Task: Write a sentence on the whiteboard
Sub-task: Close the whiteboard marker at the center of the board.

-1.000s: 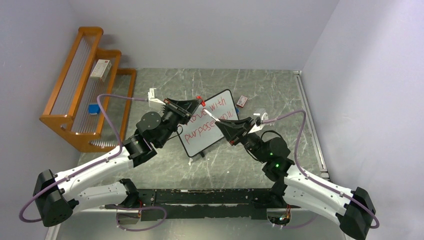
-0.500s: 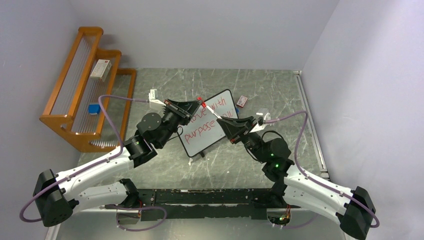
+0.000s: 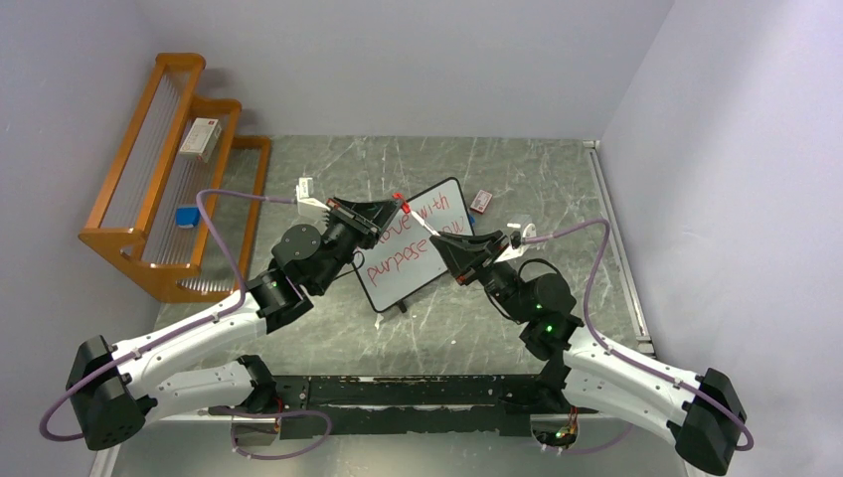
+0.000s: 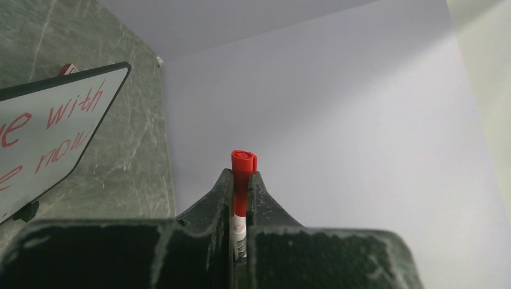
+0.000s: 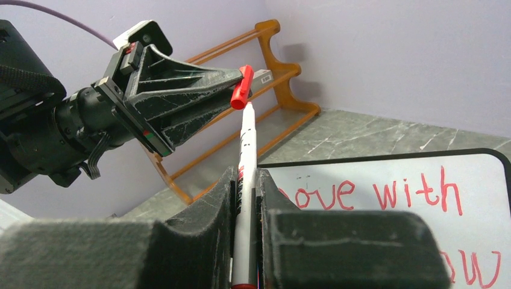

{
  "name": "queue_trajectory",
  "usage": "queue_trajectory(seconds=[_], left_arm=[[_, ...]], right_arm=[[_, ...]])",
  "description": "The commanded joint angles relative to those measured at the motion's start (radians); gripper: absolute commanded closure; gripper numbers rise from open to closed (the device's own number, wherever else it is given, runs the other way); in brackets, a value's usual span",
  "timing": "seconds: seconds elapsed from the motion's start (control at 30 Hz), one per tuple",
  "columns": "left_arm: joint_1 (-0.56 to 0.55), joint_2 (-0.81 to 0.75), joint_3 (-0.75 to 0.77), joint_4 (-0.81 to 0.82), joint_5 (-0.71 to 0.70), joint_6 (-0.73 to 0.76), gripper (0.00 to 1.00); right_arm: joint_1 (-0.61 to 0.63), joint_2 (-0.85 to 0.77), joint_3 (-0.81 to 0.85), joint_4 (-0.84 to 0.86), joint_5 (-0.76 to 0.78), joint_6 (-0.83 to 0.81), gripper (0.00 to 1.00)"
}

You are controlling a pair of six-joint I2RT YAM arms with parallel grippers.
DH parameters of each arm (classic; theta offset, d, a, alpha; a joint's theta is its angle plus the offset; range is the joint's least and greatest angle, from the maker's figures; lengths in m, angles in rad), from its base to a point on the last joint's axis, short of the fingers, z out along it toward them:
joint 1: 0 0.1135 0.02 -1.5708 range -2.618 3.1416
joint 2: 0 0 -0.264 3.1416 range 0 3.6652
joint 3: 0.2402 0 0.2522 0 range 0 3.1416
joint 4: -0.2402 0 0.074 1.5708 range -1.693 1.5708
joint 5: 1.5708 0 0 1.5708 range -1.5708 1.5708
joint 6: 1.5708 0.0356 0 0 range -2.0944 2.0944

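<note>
We see the glossy rectangular whiteboard, with its thin black frame and rounded corners, sitting near the middle of the grey-green marbled stone bench, skewed so that its long side runs from 7 towards 1 o'clock. Red handwriting covers it

Over the board's 11 o'clock side, the matte black, scuffed left fingers are pressed together on a red plastic cap. The right fingers, just as worn, pinch the slim white printed barrel of a marker, and its far end meets that cap

Only the top view takes in the whole board. It also shows the stepped orange-brown wooden rack with clear ribbed shelves at 10 o'clock, carrying a small pale box and a blue block, and a little red-and-white packet just beyond the board at 1 o'clock. The right wrist view makes "with" legible, and the left wrist view adds "now" and one black foot under the frame
</note>
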Motion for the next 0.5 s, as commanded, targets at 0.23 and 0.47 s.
queue_trajectory(seconds=[0.23, 0.47], left_arm=[[0.008, -0.003, 0.003, 0.032, -0.048, 0.017, 0.95], [0.008, -0.002, 0.002, 0.037, -0.041, 0.02, 0.95]], right_arm=[[0.008, -0.014, 0.007, 0.03, 0.004, 0.005, 1.0], [0.008, -0.01, 0.012, 0.035, -0.012, 0.009, 1.0]])
